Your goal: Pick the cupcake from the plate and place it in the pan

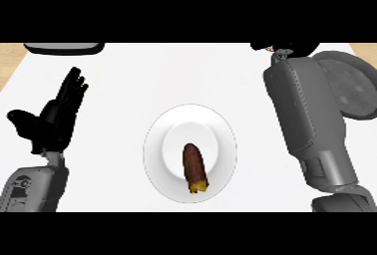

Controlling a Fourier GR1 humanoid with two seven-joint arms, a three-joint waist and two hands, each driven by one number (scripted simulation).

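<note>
Brown and elongated, with a yellow end at 6 o'clock, the cupcake lies on the white oval-looking plate at the centre of the white tabletop. At 2 o'clock sits the dark grey round pan, partly hidden by the right forearm. The right hand shows at 1 o'clock near the top edge; whether it grasps anything cannot be told. At 9 o'clock the left hand rests released, fingers straight.
</note>
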